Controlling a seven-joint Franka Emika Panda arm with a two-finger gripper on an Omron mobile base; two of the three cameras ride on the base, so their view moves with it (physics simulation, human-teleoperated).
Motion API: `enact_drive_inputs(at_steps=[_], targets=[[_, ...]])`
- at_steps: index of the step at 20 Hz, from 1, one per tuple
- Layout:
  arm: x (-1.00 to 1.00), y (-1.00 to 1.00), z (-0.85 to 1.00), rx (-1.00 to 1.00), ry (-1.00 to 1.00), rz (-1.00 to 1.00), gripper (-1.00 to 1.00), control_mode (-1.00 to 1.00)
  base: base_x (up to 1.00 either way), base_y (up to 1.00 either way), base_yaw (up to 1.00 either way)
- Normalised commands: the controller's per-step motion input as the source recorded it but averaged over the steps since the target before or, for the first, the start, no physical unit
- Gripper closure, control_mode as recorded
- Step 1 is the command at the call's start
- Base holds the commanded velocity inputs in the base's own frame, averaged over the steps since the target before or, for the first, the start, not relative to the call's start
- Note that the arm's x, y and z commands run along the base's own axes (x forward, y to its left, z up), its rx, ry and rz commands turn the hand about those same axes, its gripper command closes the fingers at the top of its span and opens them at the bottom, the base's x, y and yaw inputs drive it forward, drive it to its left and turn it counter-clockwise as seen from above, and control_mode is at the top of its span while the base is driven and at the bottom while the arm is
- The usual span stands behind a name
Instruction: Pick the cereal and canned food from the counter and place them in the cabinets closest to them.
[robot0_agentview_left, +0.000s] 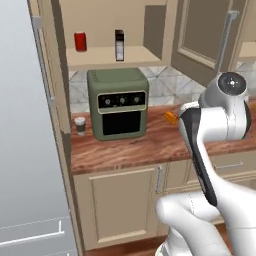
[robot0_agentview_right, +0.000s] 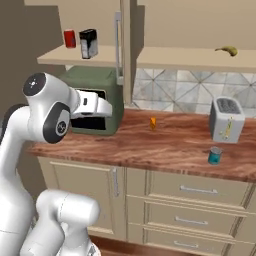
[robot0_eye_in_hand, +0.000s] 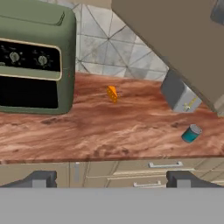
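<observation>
- One item is left: the canned food (robot0_agentview_right: 215, 156) stands near the counter's (robot0_agentview_right: 150, 145) front edge, before the toaster (robot0_agentview_right: 226, 120).
- The cereal (robot0_agentview_right: 88, 43) sits on the cabinets' (robot0_agentview_right: 90, 59) shelf.
- The gripper (robot0_eye_in_hand: 111, 178), fingers apart, holds nothing.
- Risk: a clumsy approach could topple the can off that edge.

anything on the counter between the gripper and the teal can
Nothing visible does. In the hand view the open gripper faces bare counter before the canned food; the orange wedge and toaster sit farther back.

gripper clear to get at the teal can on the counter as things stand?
Probably yes. The canned food stands alone on the counter, in front of the toaster, nothing between it and the open, empty gripper.
</observation>
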Motion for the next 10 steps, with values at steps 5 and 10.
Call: enact_drive_inputs(at_steps=[5,10], targets=[[0.0,0.0,0.0,0.0,0.0,0.0,-1.0,1.0,-0.08,-0.79,-0.04],[0.0,0.0,0.0,0.0,0.0,0.0,-1.0,1.0,0.0,-0.75,-0.01]])
